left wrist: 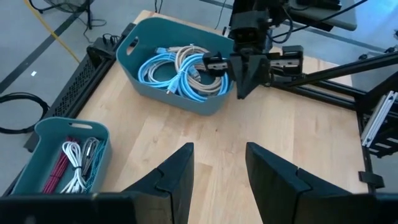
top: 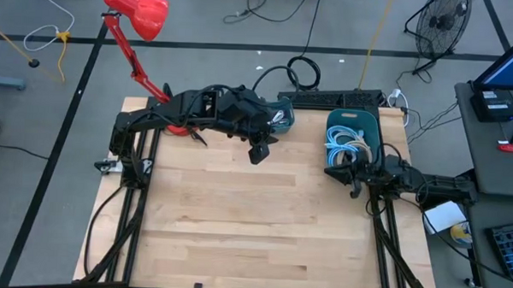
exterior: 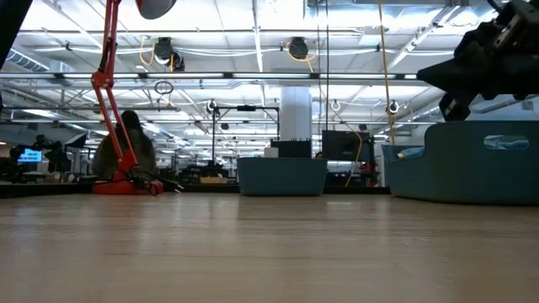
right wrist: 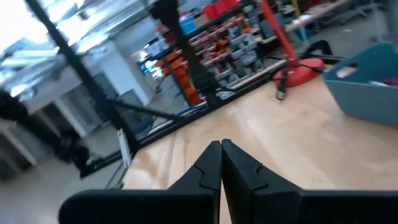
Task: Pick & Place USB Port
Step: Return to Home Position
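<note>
The teal plastic bin on the right (left wrist: pixel 199 104) holds a bunch of light blue and beige cables (left wrist: pixel 174 71). The other teal plastic bin (left wrist: pixel 31 155) holds white and red cables (left wrist: pixel 78 165). The left gripper (left wrist: pixel 219 152) hangs over the wooden table (top: pixel 237 220). Its fingers are partly open and hold nothing. The right gripper (right wrist: pixel 219 146) sits beside the first bin with its fingers pressed together, empty.
</note>
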